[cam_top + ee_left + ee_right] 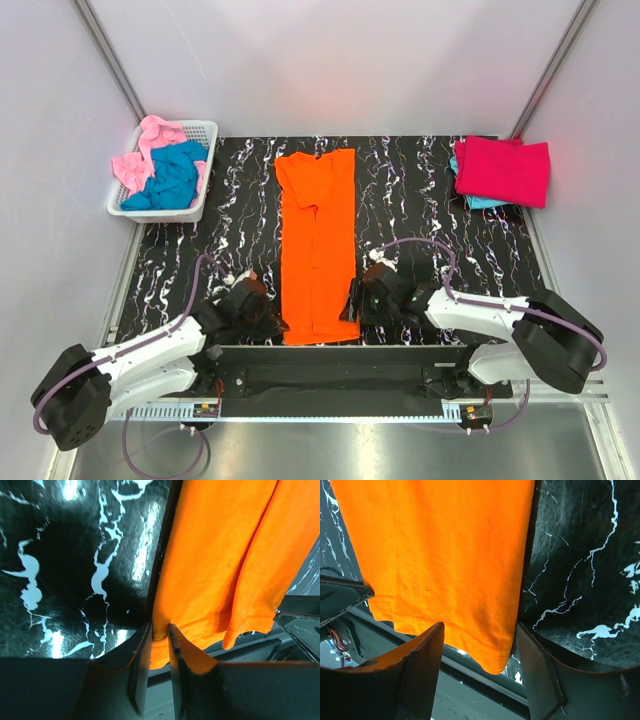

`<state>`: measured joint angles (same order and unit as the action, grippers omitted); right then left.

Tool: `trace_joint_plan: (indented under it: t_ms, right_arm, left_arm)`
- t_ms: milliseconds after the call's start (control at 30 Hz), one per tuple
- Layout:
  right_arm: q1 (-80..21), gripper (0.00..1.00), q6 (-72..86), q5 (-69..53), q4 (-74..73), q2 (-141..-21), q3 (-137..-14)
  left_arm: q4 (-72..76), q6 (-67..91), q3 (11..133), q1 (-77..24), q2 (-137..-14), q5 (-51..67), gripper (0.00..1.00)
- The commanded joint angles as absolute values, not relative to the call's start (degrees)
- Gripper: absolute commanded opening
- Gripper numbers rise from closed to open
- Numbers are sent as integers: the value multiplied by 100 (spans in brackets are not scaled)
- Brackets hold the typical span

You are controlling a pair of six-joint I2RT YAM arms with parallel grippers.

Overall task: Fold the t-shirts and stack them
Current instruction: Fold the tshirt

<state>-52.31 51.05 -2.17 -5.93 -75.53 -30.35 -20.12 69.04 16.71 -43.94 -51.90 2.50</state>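
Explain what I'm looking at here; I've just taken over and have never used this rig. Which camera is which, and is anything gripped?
The wide picture looks down from above and behind the left arm and right arm, robot arms bolted at the near edge of the black marbled table. The other two pictures come from a camera on each wrist, looking past that arm's own fingers.

On the table lies an orange t-shirt, folded into a long strip. A white basket at far left holds a pink t-shirt and a teal t-shirt. At far right a folded crimson-pink t-shirt sits on a teal garment.

The left tool is pinched on the strip's near left hem corner. The right tool is open, its fingers straddling the near right corner without gripping.
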Motion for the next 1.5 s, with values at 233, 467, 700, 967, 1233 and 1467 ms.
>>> trace_joint_plan:
  t_ms: [233,467,700,967,1233,1467]
  right_arm:
    - [-5370,64,5282,-26,-1626,-7260,-3015]
    - [-5423,62,5247,-70,-1758,-7233,-3032]
    - [-5449,48,5186,-158,-1688,-7409,-3102]
    - [-5458,43,5107,-185,-1512,-7637,-3155]
    - [-5449,0,5124,-229,-1651,-7664,-3190]
    - [-5449,0,5150,-220,-1758,-7567,-3146]
  left_arm:
    - [-2461,7075,1600,-4535,-4983,352,26]
    - [-2566,7172,1643,-4623,-4922,360,31]
    - [-2619,7216,1793,-4667,-5018,316,31]
    - [-2619,7198,1863,-4737,-5247,255,30]
    - [-2628,7233,1819,-4755,-5229,193,3]
    - [-2610,7216,1775,-4772,-5221,158,0]
